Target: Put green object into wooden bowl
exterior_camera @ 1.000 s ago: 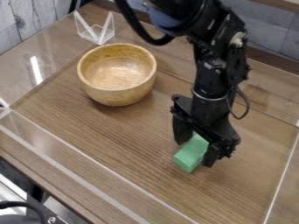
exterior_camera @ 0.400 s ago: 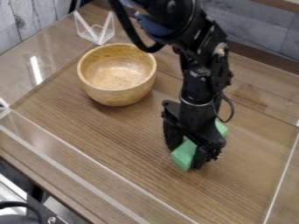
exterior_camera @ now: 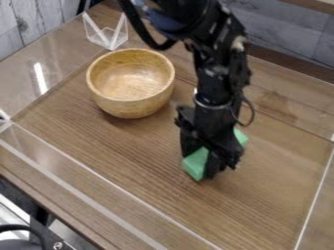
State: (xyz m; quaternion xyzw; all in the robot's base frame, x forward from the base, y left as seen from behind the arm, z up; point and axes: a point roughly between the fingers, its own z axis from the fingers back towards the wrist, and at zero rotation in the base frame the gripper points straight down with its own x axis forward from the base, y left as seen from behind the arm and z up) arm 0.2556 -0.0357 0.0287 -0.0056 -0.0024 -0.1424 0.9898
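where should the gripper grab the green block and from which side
Across its narrow width, from straight above. The green block is a short bar held just off the table, so only its long side faces offer parallel surfaces. The gripper already straddles it that way.

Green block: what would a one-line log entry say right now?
gripper: lifting green block | block: held just off table | wooden bowl: empty

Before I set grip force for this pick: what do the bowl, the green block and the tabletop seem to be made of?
Wooden bowl: light tan wood with visible grain and a soft sheen.
Green object: plain matte green, possibly painted wood, foam or plastic; unclear.
Table: dark wood-grain surface, perhaps laminate, lightly reflective.
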